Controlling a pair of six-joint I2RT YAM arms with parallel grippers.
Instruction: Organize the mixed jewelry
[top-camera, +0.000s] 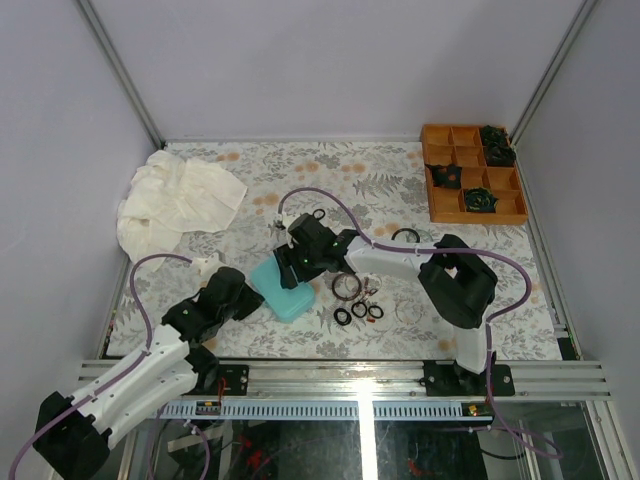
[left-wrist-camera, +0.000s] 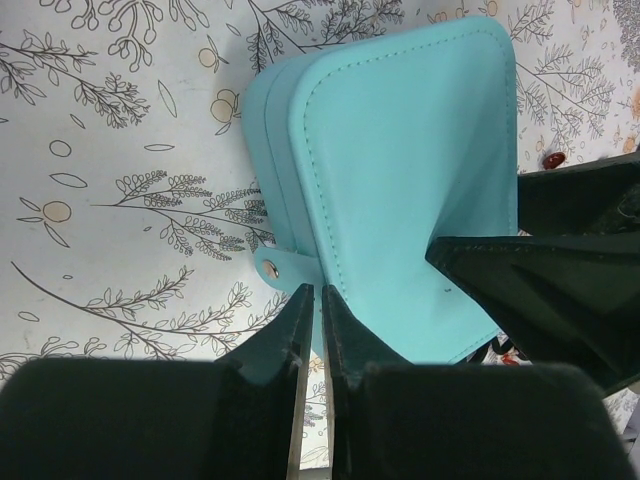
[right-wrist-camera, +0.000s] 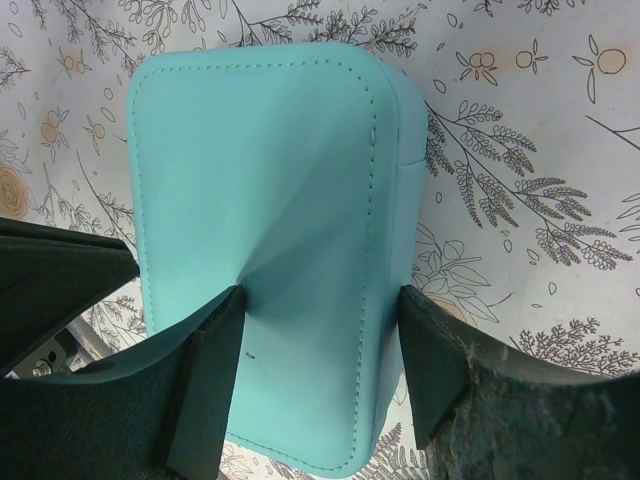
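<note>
While the left gripper (left-wrist-camera: 310, 300), jaws nearly closed, meets the stitched teal leather case (top-camera: 281, 285) near its snap tab, the right gripper (right-wrist-camera: 320, 335) grips it between both fingers. Small black rings (top-camera: 358, 312) lie at its three o'clock.

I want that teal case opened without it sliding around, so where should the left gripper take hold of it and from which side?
Grip the small snap tab on the teal case, coming in from the near side where the left gripper sits: the tab sticks out past the lid edge, thin enough to pinch. The right gripper grips the case, likely steadying it.
</note>
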